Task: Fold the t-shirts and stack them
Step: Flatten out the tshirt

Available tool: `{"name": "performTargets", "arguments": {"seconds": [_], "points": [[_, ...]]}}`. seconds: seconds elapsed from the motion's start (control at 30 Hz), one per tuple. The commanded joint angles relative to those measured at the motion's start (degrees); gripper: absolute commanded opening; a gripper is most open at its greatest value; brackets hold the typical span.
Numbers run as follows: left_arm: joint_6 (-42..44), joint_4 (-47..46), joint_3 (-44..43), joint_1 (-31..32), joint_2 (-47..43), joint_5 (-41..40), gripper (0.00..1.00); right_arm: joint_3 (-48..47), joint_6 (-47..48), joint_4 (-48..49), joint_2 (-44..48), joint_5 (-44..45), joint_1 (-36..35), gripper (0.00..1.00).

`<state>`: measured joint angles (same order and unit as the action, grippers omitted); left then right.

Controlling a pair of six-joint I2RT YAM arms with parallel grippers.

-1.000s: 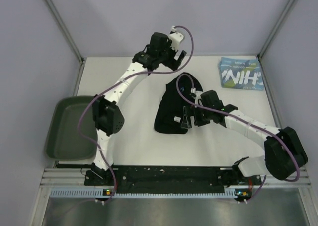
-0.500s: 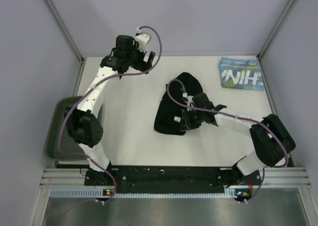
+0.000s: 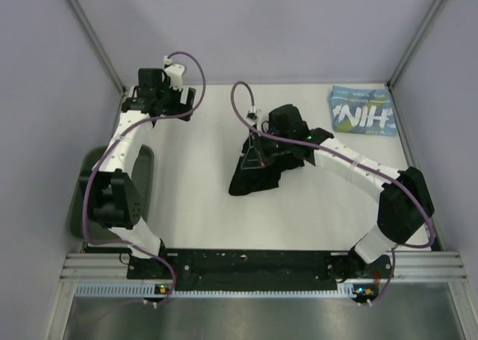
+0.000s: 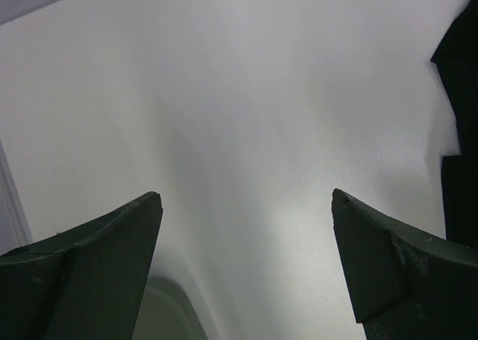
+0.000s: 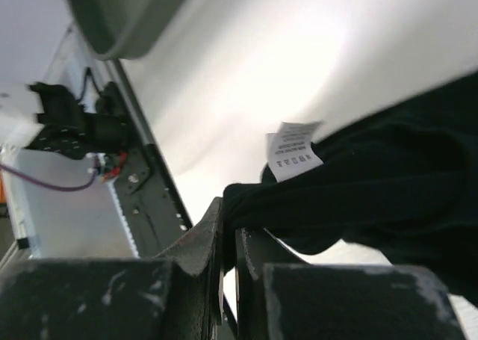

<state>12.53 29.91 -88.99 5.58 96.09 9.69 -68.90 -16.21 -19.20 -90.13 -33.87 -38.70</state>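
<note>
With the right gripper (image 5: 228,220) pinched shut on the black t-shirt (image 5: 373,198) near its care label (image 5: 293,152), it should lift gently so the cloth beneath it drapes flat, while the left gripper (image 4: 246,198) gapes wide and empty.

The right arm is bending at its elbow to the right of the black t-shirt (image 3: 250,179) and is leaning in over it, with the right gripper (image 5: 229,232) pinching a fold of that fabric between closed fingers. The left arm is standing well left of the black t-shirt, and the left gripper (image 4: 246,198) is hanging with its jaws spread wide, holding nothing.
</note>
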Motion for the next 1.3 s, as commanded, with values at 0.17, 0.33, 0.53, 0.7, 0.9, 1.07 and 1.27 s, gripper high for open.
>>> {"name": "performTargets", "arguments": {"seconds": [0.17, 0.33, 0.53, 0.7, 0.9, 1.07, 1.27], "points": [[1.0, -4.16, -1.44, -8.65, -3.9, 1.91, 0.99, -30.11, 1.53, -0.05, -8.47, -17.62, -0.77, 0.0], [0.91, -4.33, -2.77, -11.47, -4.16, 2.35, 0.99, -56.03, -1.1, 0.13, -19.97, -23.07, -0.77, 0.0], [1.0, -4.77, -2.77, -13.49, -4.95, 2.96, 0.99, -72.17, -15.03, 23.58, -28.52, -25.46, 0.55, 0.0], [0.91, -4.77, -2.86, -14.99, -5.39, 3.75, 0.99, -82.32, -25.03, 43.38, -32.74, -20.99, 2.31, 0.0], [1.7, -4.6, -2.42, -15.78, -6.09, 3.75, 0.99, -72.64, -27.72, 47.57, -23.19, -23.43, 6.52, 0.0], [1.18, -4.95, -0.57, -15.6, -6.18, 8.13, 0.99, -45.15, -34.58, 51.98, -10.36, -30.98, 14.77, 0.0], [4.68, -0.83, 1.97, -10.96, -7.06, 13.95, 0.98, -12.18, -38.72, 53.83, 0.9, -32.84, 27.95, 0.0]]}}
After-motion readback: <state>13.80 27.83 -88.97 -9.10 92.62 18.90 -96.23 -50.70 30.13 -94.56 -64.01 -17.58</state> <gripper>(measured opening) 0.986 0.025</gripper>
